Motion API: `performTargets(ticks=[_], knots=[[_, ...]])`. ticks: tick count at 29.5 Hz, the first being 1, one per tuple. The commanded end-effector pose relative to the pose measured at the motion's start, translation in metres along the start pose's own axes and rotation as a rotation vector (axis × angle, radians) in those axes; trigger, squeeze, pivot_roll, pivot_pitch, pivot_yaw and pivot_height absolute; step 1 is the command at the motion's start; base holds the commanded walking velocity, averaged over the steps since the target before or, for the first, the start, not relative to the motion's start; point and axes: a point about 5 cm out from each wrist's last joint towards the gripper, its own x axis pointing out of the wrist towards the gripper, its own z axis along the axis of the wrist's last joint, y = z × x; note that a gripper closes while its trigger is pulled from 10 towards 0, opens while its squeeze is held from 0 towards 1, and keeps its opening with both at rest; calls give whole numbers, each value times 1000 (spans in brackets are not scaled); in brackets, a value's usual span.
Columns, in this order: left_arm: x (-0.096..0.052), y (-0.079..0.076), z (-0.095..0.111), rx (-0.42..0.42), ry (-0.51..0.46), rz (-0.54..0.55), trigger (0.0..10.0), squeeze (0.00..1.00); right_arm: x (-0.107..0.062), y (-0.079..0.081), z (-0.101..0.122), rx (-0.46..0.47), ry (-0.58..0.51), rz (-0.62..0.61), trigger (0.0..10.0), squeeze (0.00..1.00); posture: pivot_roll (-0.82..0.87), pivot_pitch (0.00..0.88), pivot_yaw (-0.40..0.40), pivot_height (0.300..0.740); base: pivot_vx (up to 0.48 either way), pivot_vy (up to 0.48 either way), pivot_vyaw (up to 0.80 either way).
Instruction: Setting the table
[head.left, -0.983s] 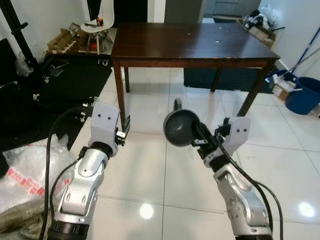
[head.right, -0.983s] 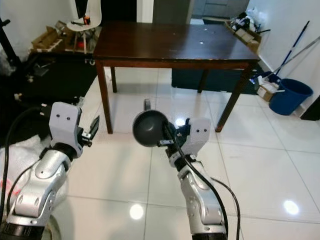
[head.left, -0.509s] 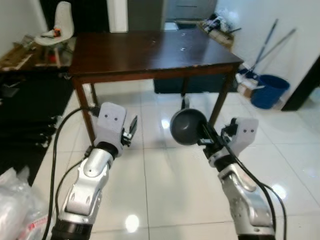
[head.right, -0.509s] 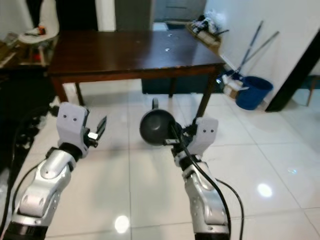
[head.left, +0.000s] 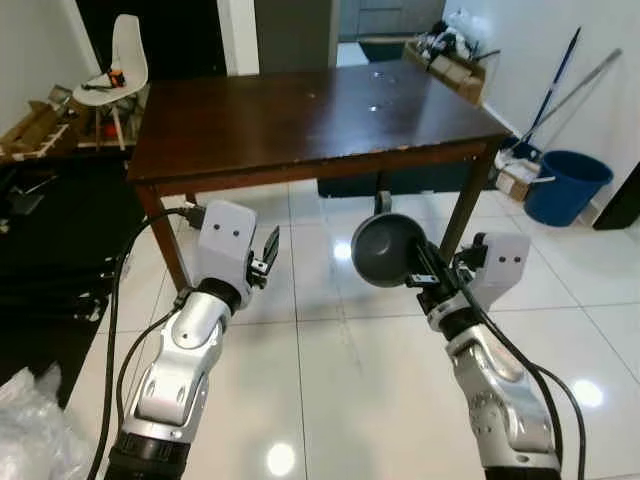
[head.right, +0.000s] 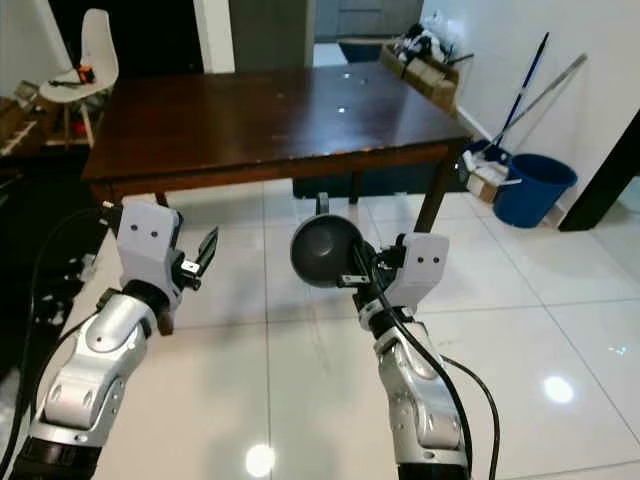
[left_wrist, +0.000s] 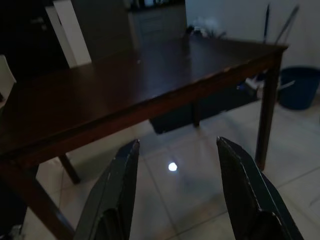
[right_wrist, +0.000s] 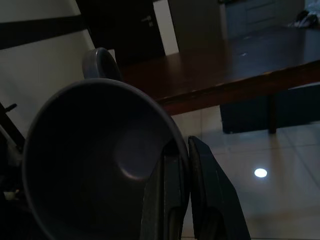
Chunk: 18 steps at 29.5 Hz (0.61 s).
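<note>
Dark wooden table (head.left: 300, 110) fills the upper frame; my right gripper (head.left: 425, 280) pinches a grey mug (head.left: 388, 250), left gripper (left_wrist: 175, 190) spread empty.

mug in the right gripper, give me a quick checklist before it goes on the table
1. Grip on the mug: right gripper has its jaws pinched on the rim. ok
2. Mug attitude: tipped on its side rather than level. not ok for setting down
3. Mug contents: inside looks empty in the right wrist view. ok
4. Landing spot: the dark wooden table shows bare top along the near edge. ok
5. Reach: mug hangs over the tiled floor, short of the table edge. not ok yet
6. Left gripper: jaws apart, holding nothing, off to the mug's left. ok
</note>
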Motion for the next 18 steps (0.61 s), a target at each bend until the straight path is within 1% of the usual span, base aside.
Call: performTargets(ticks=[1, 5, 6, 12, 15, 18], knots=[[0, 2, -3, 5, 14, 2, 10000, 59, 0, 3, 2, 6, -14, 12, 10000, 0, -56, 0, 86, 740, 465, 0, 0], [0, 4, -4, 6, 19, 12, 10000, 24, 0, 7, 2, 23, -22, 28, 10000, 0, -51, 0, 83, 740, 465, 0, 0], [0, 5, -4, 3, 23, 21, 10000, 0, 0, 8, 2, 26, -22, 32, 10000, 0, -49, 0, 82, 740, 465, 0, 0], [-2, 10, -7, -22, 44, 52, 10000, 0, 0, 11, 2, 36, -22, 52, 10000, 0, -44, 0, 77, 740, 463, 0, 0], [-3, 18, -12, -34, 66, 112, 10000, 0, 2, 15, 2, 35, -24, 72, 10000, 0, -42, 0, 72, 740, 452, 0, 0], [-4, 20, -13, -40, 71, 121, 10000, 0, 2, 16, 2, 25, -22, 77, 10000, 0, -41, 0, 71, 740, 447, 0, 0]])
